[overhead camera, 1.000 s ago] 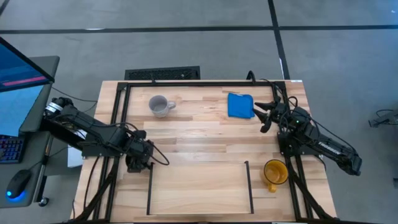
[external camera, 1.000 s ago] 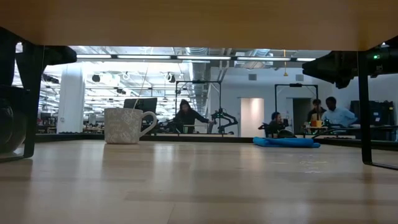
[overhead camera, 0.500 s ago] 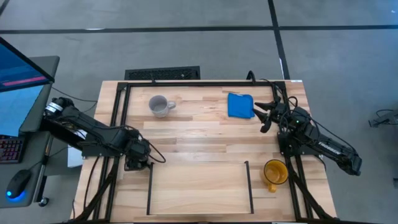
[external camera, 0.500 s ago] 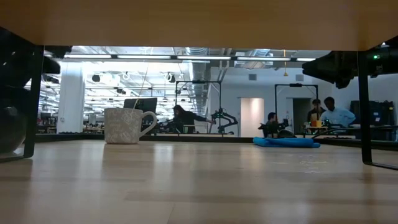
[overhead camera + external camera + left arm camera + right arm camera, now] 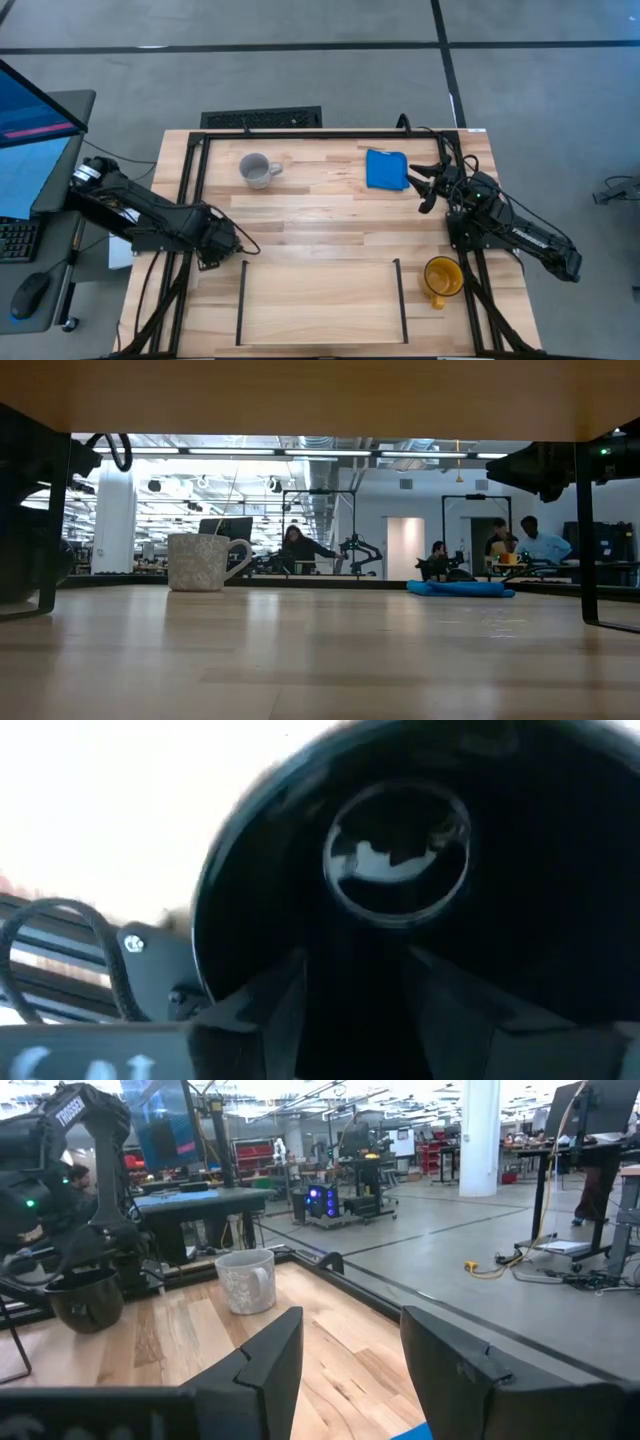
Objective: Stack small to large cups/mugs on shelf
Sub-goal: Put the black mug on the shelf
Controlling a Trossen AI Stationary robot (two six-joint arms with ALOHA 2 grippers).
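Left gripper (image 5: 218, 243) reaches low over the table's left edge, just left of the shelf (image 5: 320, 300), clenched on the black mug (image 5: 85, 1300). Right gripper (image 5: 428, 186) hangs spread at far right beside the blue cloth (image 5: 386, 168); grey mug (image 5: 256, 169) stands far left, yellow mug (image 5: 441, 276) right of the shelf
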